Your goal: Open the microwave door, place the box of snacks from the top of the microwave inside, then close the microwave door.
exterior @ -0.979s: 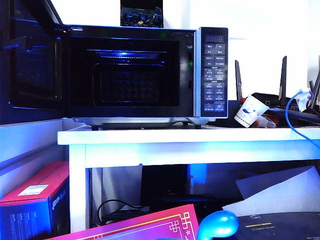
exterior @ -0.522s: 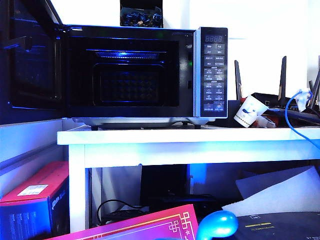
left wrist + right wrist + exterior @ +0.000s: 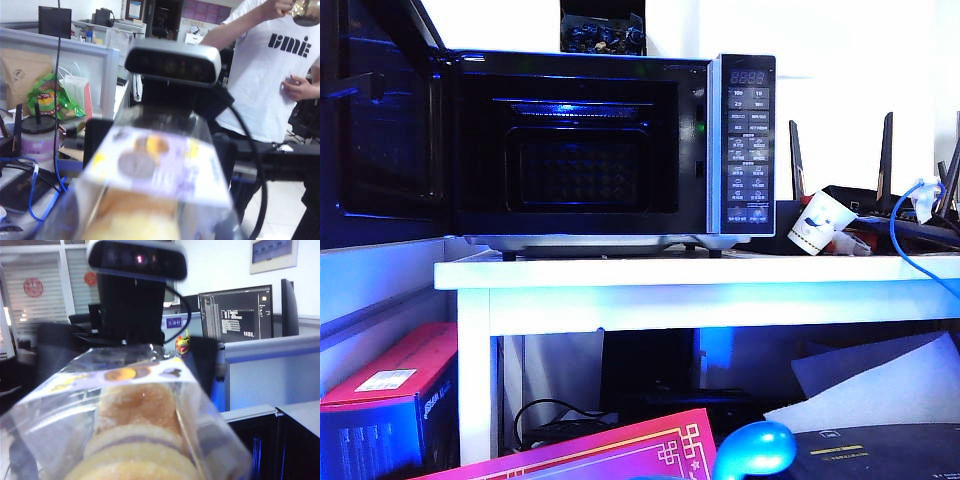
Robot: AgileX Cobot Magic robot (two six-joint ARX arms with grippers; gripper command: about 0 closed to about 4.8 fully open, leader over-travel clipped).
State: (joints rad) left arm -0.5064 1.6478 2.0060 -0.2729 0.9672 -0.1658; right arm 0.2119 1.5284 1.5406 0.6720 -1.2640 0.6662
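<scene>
Holding the box of snacks (image 3: 135, 405) between its fingers, your right gripper (image 3: 127, 360) clamps it for carrying into the microwave (image 3: 740, 130), whose microwave door (image 3: 380, 120) stands open, while you cannot tell whether your left gripper (image 3: 157, 145), around the same box, grips it.

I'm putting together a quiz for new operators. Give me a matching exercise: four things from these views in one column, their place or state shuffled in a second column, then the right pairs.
Things
1. glossy black microwave door
2. white paper cup
3. red cardboard box
4. clear box of snacks with a pale printed label

Place or state
A. under the white table, at left
B. close up at both the left gripper and the right gripper; the right one grips it, how the left one's jaws stand is unclear
C. swung open
D. tilted, right of the black microwave

Pairs: 1-C, 2-D, 3-A, 4-B
</scene>
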